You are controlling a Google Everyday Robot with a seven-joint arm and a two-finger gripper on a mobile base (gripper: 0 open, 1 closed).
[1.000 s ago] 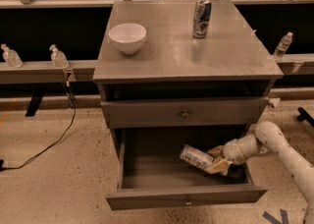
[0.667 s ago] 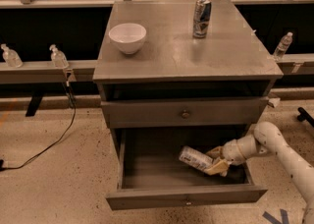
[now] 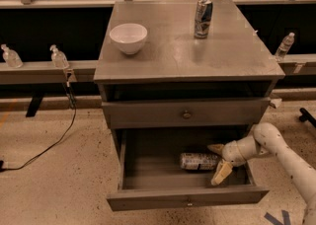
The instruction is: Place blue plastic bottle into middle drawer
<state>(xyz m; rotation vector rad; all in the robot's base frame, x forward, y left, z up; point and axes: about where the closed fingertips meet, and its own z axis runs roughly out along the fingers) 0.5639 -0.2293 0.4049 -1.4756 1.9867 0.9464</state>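
Observation:
The blue plastic bottle (image 3: pixel 197 161) lies on its side on the floor of the open middle drawer (image 3: pixel 148 167), right of centre. My gripper (image 3: pixel 218 161) is inside the drawer at the bottle's right end. Its two fingers are spread apart, one behind that end and one in front of it, and they do not clamp the bottle. The white arm (image 3: pixel 276 145) reaches in from the right over the drawer's side wall.
A white bowl (image 3: pixel 128 36) and a dark tall can (image 3: pixel 203 18) stand on the cabinet top. The drawer front (image 3: pixel 186 115) above is shut. Small pump bottles (image 3: pixel 59 57) sit on a ledge at the left and another small bottle (image 3: pixel 285 45) at the right. A cable (image 3: pixel 54 142) runs over the floor.
The bottle was held tilted in my gripper; now it lies flat on the drawer floor and the fingers have opened around its right end.

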